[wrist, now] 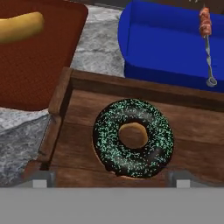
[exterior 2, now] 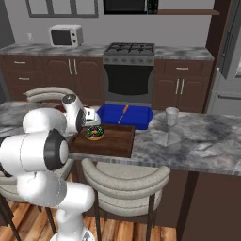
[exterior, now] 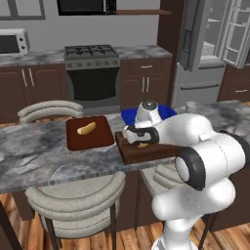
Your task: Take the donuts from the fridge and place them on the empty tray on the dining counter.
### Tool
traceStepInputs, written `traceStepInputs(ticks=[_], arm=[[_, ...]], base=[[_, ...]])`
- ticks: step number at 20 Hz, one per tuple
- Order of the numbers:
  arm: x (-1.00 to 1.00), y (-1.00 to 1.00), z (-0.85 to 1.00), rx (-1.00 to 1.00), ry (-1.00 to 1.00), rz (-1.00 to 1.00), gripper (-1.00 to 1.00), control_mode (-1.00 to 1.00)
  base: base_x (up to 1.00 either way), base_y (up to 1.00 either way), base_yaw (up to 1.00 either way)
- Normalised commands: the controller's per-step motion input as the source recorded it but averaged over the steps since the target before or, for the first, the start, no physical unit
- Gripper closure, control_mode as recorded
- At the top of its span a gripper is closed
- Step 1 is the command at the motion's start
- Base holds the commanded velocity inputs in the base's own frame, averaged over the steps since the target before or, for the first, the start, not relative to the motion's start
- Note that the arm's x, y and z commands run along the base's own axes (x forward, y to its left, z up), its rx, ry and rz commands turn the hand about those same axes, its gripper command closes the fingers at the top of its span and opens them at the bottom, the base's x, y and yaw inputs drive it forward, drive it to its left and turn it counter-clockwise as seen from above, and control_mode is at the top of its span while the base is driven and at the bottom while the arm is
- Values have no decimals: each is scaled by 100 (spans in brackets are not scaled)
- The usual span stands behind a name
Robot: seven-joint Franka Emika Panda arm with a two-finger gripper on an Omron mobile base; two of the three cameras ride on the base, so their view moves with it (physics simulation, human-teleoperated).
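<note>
- Jaws [wrist: 112,178] stand wide apart in the hand view, one tip at each lower corner, with nothing between them. The chocolate donut [wrist: 133,138] lies flat on the tray [wrist: 61,94] just toward twelve o'clock from their midpoint, free of both tips. As a ring it has no long axis. The bread roll [wrist: 19,26] on the reddish board [wrist: 39,61] sits at ten o'clock, and the blue dish [wrist: 170,48] with a skewer [wrist: 206,41] at one o'clock.
- Left base view: the gripper [exterior: 138,135] hangs low over the tray [exterior: 146,152] on the counter [exterior: 39,156]; the donut [exterior: 143,145] peeks out under it. The fridge [exterior: 205,53] stands with its doors open at one o'clock, well apart.
- Right base view: the gripper [exterior 2: 91,121] sits at about ten o'clock from the donut [exterior 2: 95,133], which rests near the tray's [exterior 2: 113,141] left end. This donut looks delivered. I judge the next move is a straight lift clear, then a turn toward the fridge.
</note>
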Motion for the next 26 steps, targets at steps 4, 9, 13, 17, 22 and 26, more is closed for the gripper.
traceStepInputs(ticks=[4, 9, 13, 17, 22, 26], arm=[[-84, -52, 100, 4, -9, -2, -100, -100], [-100, -23, 100, 1, -19, 0, -100, -100], [-100, -15, 100, 16, -17, 0, -100, -100], [-100, -5, 94, 23, -6, -1, -100, -100], [-100, -8, 90, 28, 0, 0, -100, -100], [-100, -6, 62, 10, 3, 0, -100, -100]], base=[[0, 0, 0], [0, 0, 0], [0, 0, 0], [0, 0, 0], [0, 0, 0], [0, 0, 0]])
